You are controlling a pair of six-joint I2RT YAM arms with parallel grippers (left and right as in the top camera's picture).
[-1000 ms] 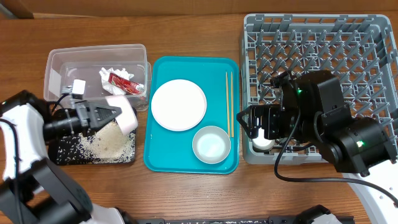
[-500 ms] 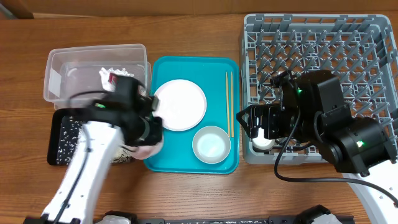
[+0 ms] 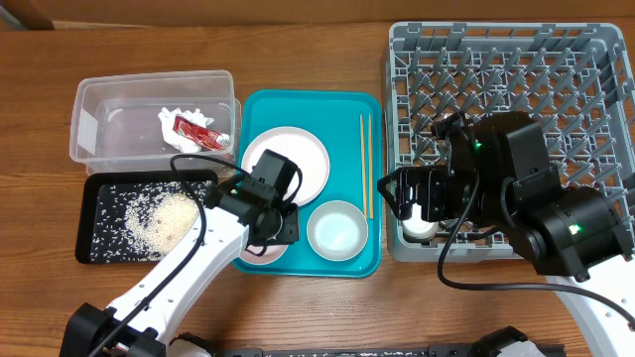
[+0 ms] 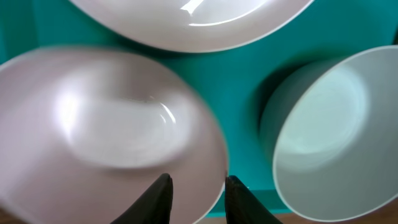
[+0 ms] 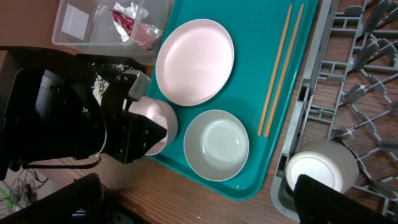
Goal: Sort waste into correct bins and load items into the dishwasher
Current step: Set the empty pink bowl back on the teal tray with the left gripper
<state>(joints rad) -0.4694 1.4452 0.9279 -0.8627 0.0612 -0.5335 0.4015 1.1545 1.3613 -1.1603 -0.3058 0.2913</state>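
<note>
The smaller round dish is at the near-left corner of the teal tray, close to the desk's near edge and a little left of its middle; the left gripper is letting go of its rim, fingers starting to open, one inside the lip and one outside. The wrist view is blurred, so I cannot tell whether it rests on the tray or hangs just above. The grey-sided bowl lies just to its right; beyond that are the chopsticks, running near edge to far. The dish rack fills the desk's right side, but I'd judge the dish is being set down on the tray; the right gripper hangs at the rack's near-left corner above the cup, its opening unclear to me.
</note>
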